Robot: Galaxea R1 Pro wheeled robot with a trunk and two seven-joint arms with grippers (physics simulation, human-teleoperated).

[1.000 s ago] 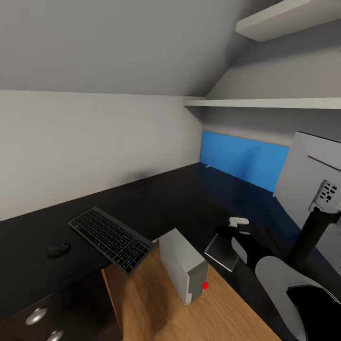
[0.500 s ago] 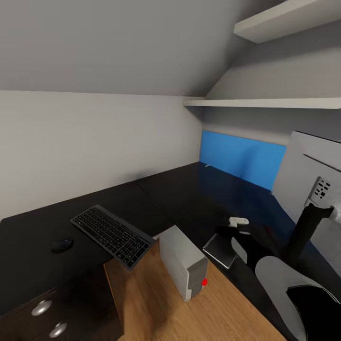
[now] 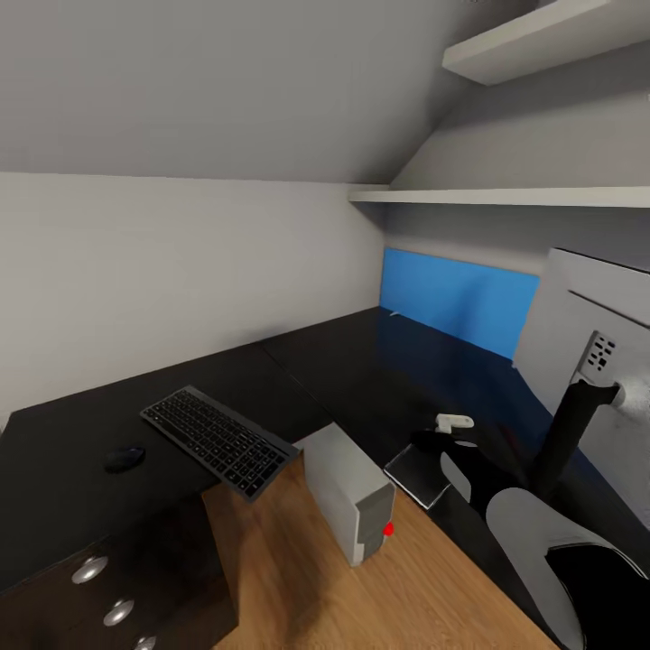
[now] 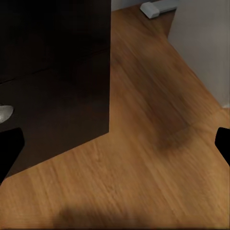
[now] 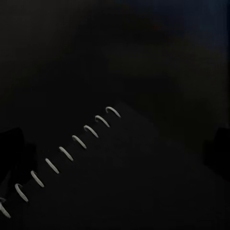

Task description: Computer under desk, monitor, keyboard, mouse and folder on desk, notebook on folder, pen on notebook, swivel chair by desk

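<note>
Nearest, at the lower right of the head view, the right arm point(image 3: 542, 533) reaches forward over the right wing of the tabletop point(image 3: 361, 379); its gripper is visible there, its jaws wide. The right wrist view shows a dark spiral-bound notebook point(image 5: 124, 177) with white wire loops lying under the fingertips point(image 5: 12, 143). In the left wrist view the left gripper point(image 4: 115, 148) hangs over the wooden floor point(image 4: 158, 143), jaws wide, beside a dark drawer unit point(image 4: 57, 81). The computer point(image 3: 350, 495) stands on the floor in the angle of the L-shaped desk. On the left wing lie the keyboard point(image 3: 219, 439) and, left of it, the mouse point(image 3: 125, 459). At right the monitor point(image 3: 591, 361) stands with its grey back showing. Farthest, the blue back panel point(image 3: 456, 302) closes the desk under two white shelves point(image 3: 506, 195).
</note>
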